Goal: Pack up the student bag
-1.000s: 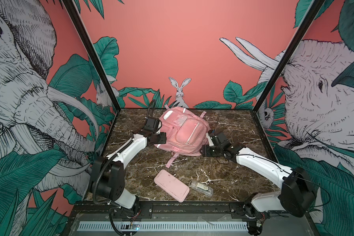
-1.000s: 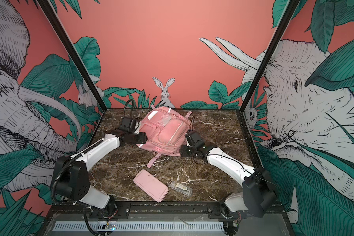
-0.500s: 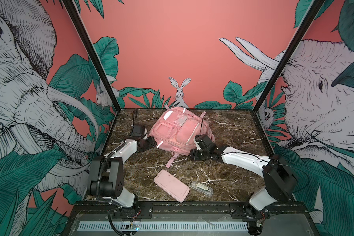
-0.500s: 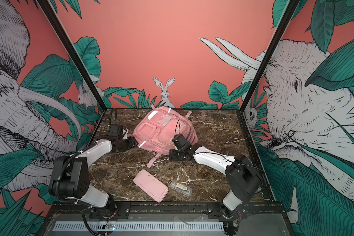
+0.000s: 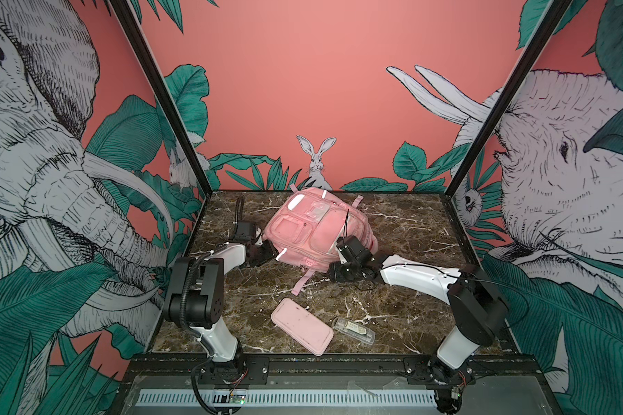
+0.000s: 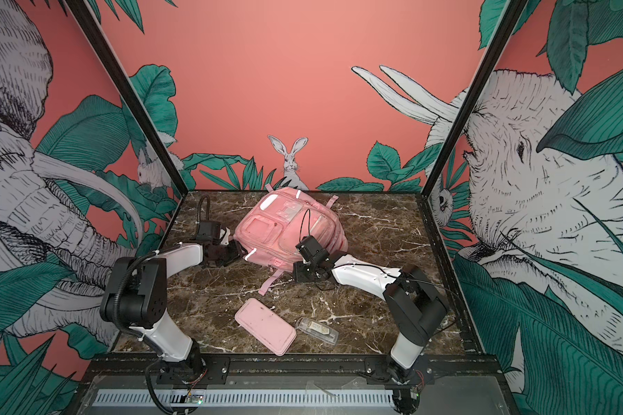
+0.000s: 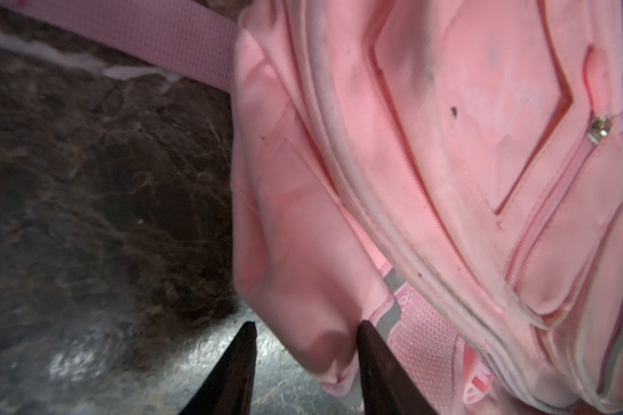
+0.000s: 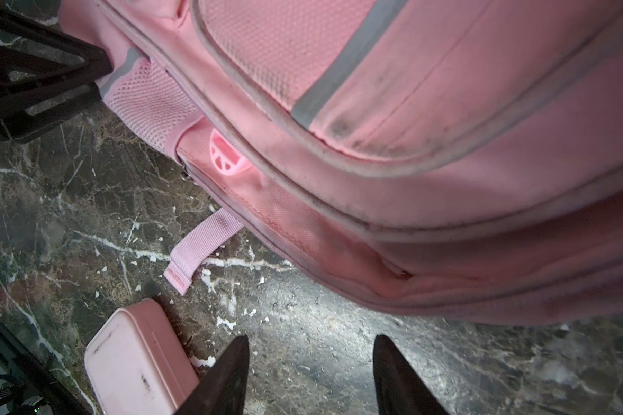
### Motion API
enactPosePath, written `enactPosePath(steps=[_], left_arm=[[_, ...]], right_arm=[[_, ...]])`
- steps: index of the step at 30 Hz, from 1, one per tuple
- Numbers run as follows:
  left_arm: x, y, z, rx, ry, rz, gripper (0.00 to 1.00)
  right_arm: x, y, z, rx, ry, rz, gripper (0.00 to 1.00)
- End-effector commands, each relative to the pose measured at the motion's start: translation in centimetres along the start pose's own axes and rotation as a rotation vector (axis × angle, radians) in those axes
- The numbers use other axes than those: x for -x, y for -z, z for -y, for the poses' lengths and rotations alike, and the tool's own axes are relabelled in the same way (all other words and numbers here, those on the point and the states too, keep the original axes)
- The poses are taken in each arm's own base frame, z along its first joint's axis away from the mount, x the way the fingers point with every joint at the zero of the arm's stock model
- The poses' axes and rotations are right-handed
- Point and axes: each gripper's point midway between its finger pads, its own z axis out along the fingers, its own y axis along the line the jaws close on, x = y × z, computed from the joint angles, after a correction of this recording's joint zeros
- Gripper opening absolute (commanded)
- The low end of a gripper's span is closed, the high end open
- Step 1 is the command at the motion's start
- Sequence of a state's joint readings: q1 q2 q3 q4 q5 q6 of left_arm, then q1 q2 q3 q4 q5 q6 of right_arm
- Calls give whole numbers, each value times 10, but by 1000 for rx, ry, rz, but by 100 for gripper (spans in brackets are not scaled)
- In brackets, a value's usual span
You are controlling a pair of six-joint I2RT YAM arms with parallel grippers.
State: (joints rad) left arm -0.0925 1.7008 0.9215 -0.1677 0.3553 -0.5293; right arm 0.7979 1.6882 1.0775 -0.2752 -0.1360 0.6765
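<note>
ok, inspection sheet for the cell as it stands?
Surface: dark marble table, white flecks, no spill seen.
Job's things: pink bag lying mid-back, front pockets up.
Clutter: pink pouch and clear case beside each other near the front edge, apart from the bag.
Grippers: left tool open, one finger against the bag's corner fabric; right tool open, empty, over bare table beside the bag.
Cables: black hose arcs above the left wrist; thin wire loops above the right wrist.
Surroundings: jungle-mural walls.

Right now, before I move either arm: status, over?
Left gripper open, jaws astride student bag corner. Right gripper open, empty, beside bag. Pink pouch, clear case lie outside, near front edge.
</note>
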Motion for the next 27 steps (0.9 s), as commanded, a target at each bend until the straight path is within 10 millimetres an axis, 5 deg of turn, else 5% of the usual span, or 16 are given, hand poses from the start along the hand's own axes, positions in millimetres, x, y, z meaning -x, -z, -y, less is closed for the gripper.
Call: enactPosePath(steps=[1, 11, 22, 27], left_arm=[[8, 1, 8, -42, 7, 27, 34], [-17, -1, 7, -103, 55, 1, 8], [-60, 19, 33, -140, -3, -7, 5], [-70, 26, 45, -159, -21, -4, 6]], right_arm=[[6, 0, 10, -34, -9, 2, 54], [23, 3, 54, -93, -70, 9, 55], [49, 8, 106, -161, -107, 26, 55], [57, 20, 114, -195, -70, 28, 56]])
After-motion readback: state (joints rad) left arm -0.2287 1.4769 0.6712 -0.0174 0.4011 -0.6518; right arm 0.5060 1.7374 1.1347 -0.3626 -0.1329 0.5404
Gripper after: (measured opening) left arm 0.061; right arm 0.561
